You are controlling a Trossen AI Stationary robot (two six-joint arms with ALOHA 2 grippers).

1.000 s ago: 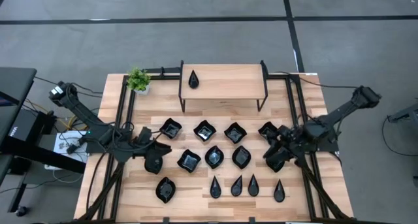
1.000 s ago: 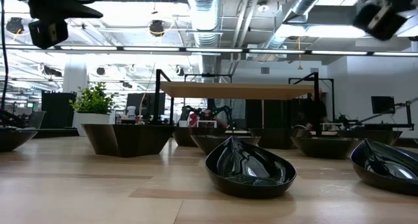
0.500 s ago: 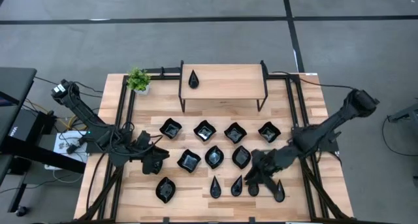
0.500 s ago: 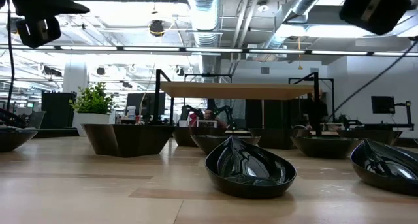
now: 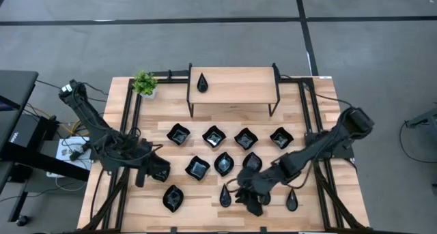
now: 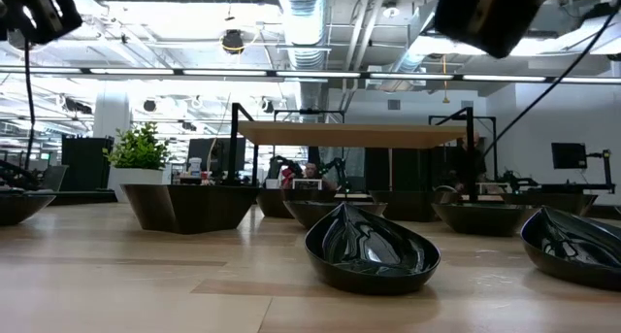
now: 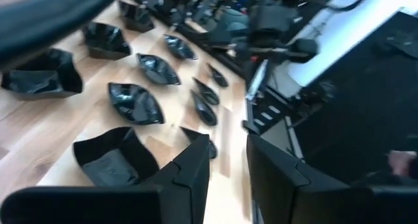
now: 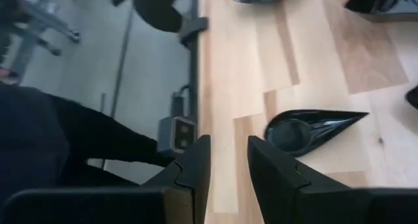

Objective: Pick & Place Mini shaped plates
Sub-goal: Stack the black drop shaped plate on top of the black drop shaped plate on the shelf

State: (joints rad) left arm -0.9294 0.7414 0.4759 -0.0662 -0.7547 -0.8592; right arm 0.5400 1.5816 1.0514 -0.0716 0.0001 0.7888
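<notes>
- I see the mini shaped plates [image 5: 224, 163] spread in rows over the wooden table [image 5: 321, 101]; one teardrop plate [image 5: 202, 82] sits on the raised shelf [image 5: 235, 84].
- Right gripper [image 5: 253, 205] is over the front row of teardrop plates, fingers [image 8: 193, 164] slightly parted, nothing between them.
- Left gripper [image 5: 161, 172] is beside the front-left plate [image 5: 173, 197], jaws a narrow gap apart, empty.
- Potted plant [image 5: 144, 83] is at the back-left corner.

surface: wooden table [image 5: 311, 114] | lying on it: black mini shaped plates [image 5: 214, 136], potted plant [image 5: 145, 84], raised shelf [image 5: 235, 87] apparently bearing one plate
</notes>
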